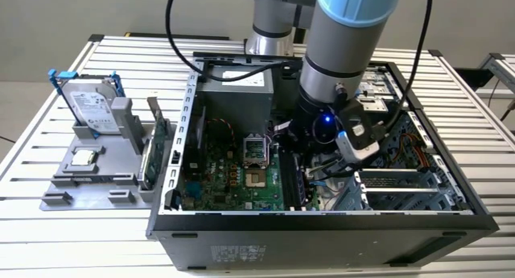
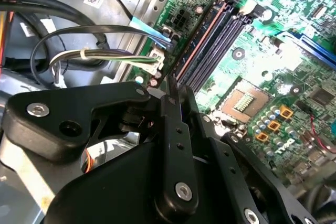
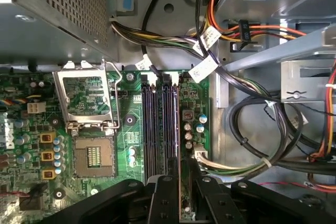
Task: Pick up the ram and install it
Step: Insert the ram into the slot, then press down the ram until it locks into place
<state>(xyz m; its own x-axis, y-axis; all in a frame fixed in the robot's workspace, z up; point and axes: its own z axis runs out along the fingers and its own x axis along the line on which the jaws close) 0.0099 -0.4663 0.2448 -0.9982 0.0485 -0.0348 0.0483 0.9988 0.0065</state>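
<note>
The ram (image 3: 184, 195) is a thin dark-green stick seen edge-on, and my gripper (image 3: 182, 182) is open around it. The gripper's black fingers (image 2: 174, 129) are open around the ram (image 2: 193, 38), in line with the black memory slots (image 2: 223, 32) on the green motherboard. In the exterior view the gripper (image 1: 310, 169) is down inside the open computer case (image 1: 322, 230), with the ram (image 1: 303, 183) standing just past the processor socket, toward the exterior view's right. Whether the ram touches a slot cannot be told.
Bundles of cables (image 3: 247, 145) lie close beside the slots. The processor socket (image 3: 94, 156) stands open. On the exterior view's left, a grey holder (image 1: 96, 190) carries a hard drive (image 1: 93, 109), a small silver chip (image 1: 84, 159) and a green expansion card (image 1: 157, 146).
</note>
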